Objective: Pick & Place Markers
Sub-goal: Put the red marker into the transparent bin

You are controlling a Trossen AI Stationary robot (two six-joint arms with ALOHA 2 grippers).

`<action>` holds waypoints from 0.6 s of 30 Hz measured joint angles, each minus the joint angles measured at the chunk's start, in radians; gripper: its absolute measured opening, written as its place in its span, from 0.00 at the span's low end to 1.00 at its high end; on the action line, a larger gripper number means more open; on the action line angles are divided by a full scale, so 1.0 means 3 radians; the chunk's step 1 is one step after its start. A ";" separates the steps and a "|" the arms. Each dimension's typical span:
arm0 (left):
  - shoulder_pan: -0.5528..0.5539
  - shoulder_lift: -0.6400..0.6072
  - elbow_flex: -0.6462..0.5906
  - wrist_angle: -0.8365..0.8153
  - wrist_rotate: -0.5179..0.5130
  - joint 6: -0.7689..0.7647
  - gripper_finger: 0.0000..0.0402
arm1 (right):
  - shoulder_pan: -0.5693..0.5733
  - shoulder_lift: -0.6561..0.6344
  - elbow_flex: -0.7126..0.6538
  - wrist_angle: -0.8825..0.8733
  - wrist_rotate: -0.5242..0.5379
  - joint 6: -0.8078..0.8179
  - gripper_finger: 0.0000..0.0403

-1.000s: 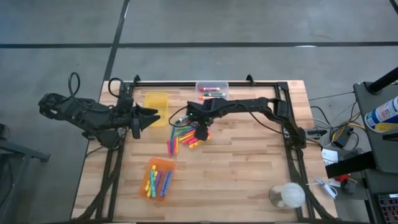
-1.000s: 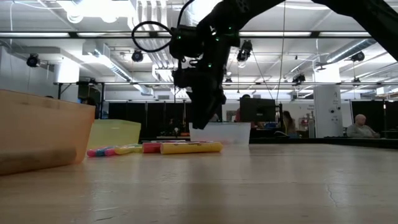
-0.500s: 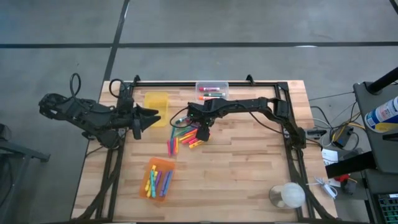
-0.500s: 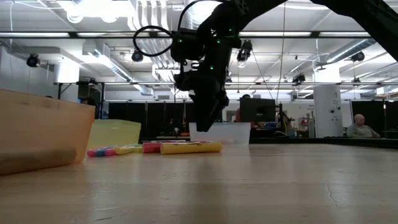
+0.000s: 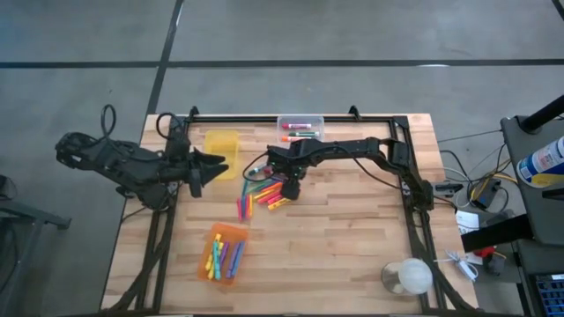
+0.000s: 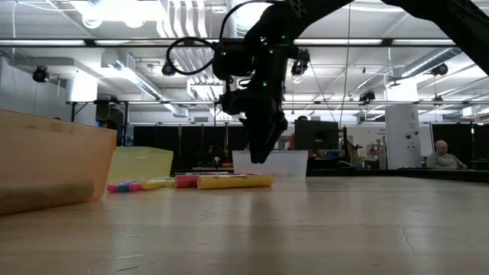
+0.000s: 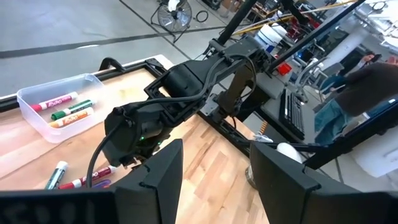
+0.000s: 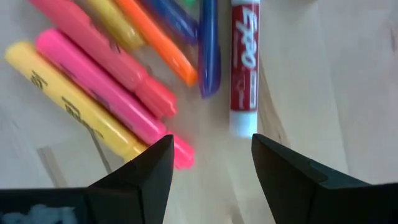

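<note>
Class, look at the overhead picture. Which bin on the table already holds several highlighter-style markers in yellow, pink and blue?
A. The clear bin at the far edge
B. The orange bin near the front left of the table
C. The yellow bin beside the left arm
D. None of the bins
B. The orange bin holds a bunch of bright markers, while the yellow bin looks empty and the clear bin holds white-barrelled pens.

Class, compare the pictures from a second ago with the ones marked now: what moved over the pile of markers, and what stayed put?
The right tool, jaws open and empty, drifted slightly to the picture's right above the loose markers without taking hold of anything. The left tool, also open, stayed beside the yellow bin. The markers and bins did not move.
</note>
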 joint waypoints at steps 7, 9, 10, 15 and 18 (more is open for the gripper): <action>0.0001 0.0022 -0.0001 0.0001 -0.0005 -0.0011 0.45 | 0.0000 0.0000 0.0000 -0.0011 0.0001 -0.0055 0.52; 0.0001 0.0023 -0.0001 0.0001 -0.0010 -0.0046 0.45 | 0.0000 0.0000 0.0000 0.0000 0.0001 -0.0084 0.52; 0.0002 0.0024 -0.0001 0.0001 -0.0010 -0.0063 0.45 | 0.0000 0.0000 0.0000 0.0003 0.0001 -0.0089 0.52; 0.0004 0.0030 -0.0001 0.0001 -0.0010 -0.0053 0.45 | -0.0010 -0.0001 0.0000 -0.0043 0.0000 -0.0184 0.52; 0.0003 0.0046 -0.0002 0.0001 -0.0010 -0.0057 0.45 | -0.0014 -0.0001 -0.0001 -0.0092 0.0001 -0.0176 0.52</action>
